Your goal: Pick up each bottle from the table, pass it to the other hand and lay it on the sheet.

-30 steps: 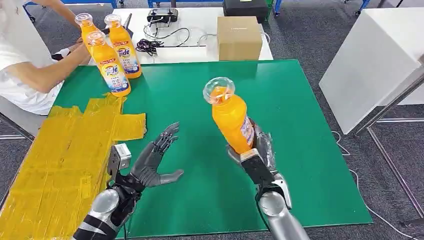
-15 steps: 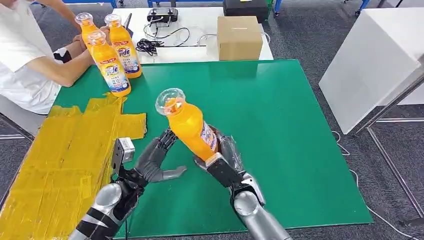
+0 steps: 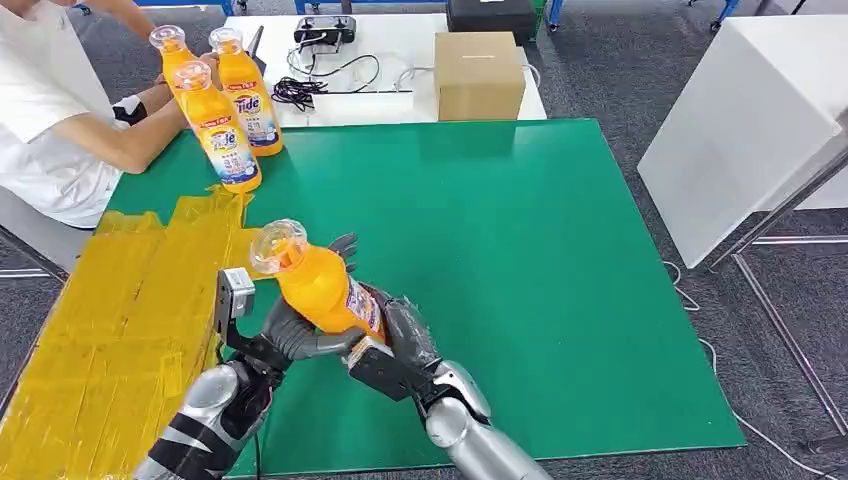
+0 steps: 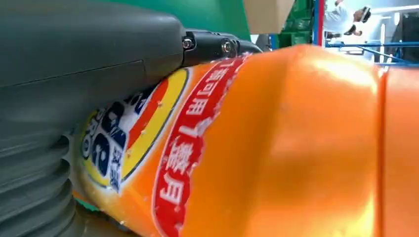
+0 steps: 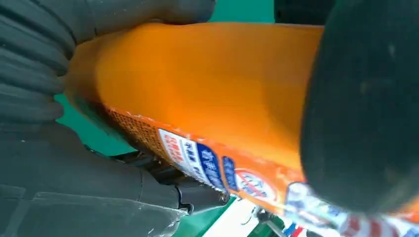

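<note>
From the head view, three orange bottles (image 3: 229,105) stand at the far left of the green table (image 3: 560,250), their labels reading "Tide", while the right hand (image 3: 395,345) grips the base of a fourth orange bottle (image 3: 315,285) tilted over the edge of the yellow sheet (image 3: 110,320), its body lying in the left hand (image 3: 300,325), fingers stretched out under it. The left wrist view shows the bottle's red band of Chinese characters beside the grey thumb. The right wrist view shows fine print I cannot read, with that hand's fingers wrapped around the bottle.
</note>
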Controlling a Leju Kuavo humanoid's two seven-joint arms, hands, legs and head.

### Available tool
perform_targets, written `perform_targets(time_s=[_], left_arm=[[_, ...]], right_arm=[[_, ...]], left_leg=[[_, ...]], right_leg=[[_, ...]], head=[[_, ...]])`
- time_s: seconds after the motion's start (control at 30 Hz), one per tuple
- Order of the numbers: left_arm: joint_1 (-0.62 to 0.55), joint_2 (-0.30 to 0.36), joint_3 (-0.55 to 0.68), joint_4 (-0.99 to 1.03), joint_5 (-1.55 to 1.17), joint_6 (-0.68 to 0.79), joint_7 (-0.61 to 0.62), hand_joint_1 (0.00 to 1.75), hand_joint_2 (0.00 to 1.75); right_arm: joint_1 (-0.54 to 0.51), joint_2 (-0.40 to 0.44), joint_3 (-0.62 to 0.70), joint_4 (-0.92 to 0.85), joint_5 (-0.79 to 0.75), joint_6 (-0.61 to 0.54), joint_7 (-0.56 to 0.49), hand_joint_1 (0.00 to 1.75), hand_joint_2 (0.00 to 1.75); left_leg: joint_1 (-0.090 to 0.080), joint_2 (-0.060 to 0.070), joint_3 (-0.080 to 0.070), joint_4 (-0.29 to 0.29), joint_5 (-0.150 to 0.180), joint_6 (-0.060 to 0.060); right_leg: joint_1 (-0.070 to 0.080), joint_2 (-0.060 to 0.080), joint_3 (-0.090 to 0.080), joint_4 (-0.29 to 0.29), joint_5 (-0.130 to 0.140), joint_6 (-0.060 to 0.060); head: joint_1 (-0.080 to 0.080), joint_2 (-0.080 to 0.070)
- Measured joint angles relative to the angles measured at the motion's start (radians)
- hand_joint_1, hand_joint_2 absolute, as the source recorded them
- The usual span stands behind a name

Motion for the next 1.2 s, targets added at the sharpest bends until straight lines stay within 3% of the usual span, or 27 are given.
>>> perform_targets(time_s=[0.67,0.7,1.2], left_arm=[[0.020,0.000,0.017,-0.015,0.160,-0.006,0.000,0.02,1.75],[0.024,-0.001,0.019,-0.020,0.165,-0.008,-0.001,1.75,1.75],[0.117,-0.045,0.081,-0.097,0.353,-0.034,-0.051,1.75,1.75]], right_arm=[[-0.035,0.006,0.047,0.119,0.036,-0.063,0.005,1.75,1.75],[-0.035,0.006,0.048,0.123,0.036,-0.064,0.005,1.75,1.75],[-0.030,0.008,0.064,0.113,0.048,-0.058,-0.015,1.75,1.75]], left_leg=[[0.000,0.001,0.000,0.000,0.000,0.000],[0.000,0.001,0.000,0.000,0.000,0.000],[0.000,0.002,0.000,0.000,0.000,0.000]], right_leg=[[0.000,0.000,-0.001,0.000,0.000,0.000],[0.000,0.000,-0.001,0.000,0.000,0.000],[0.000,0.002,-0.002,0.000,0.000,0.000]], head=[[0.000,0.000],[0.000,0.000],[0.000,0.000]])
